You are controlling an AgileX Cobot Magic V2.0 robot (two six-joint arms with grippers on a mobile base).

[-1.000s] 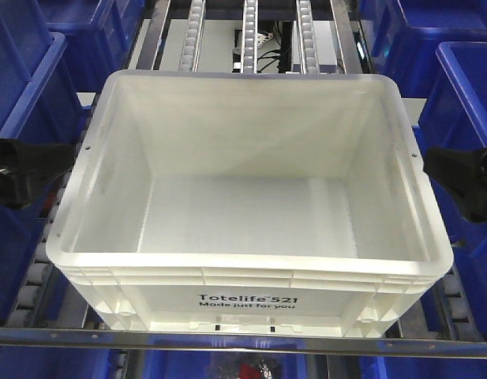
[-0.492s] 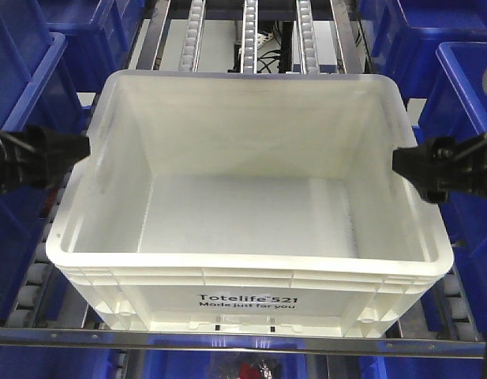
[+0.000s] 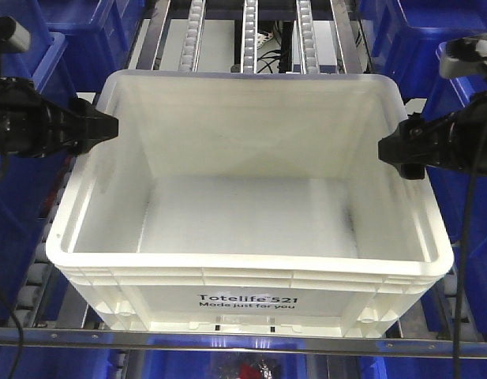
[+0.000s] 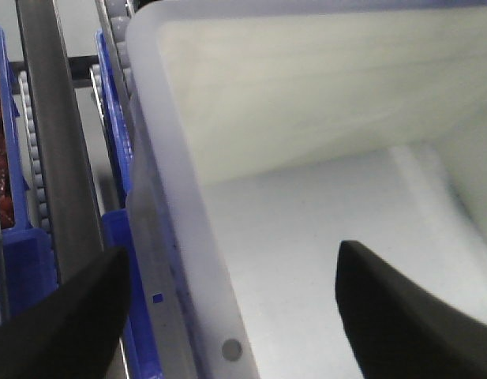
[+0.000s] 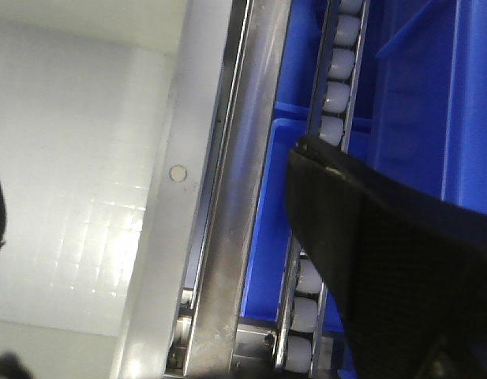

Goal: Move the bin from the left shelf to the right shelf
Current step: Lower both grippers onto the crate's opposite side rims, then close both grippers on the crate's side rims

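The bin (image 3: pixel 247 217) sits on roller rails (image 3: pixel 249 31) between totes (image 3: pixel 22 209).

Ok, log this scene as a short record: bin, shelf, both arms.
bin: large white rectangular plastic tote, empty, printed "Totelife 521"
support: grey metal roller rails
left gripper: jaws open, astride tote's left wall
right gripper: jaws open, astride right wall
neighbours: dark blue plastic totes both sides
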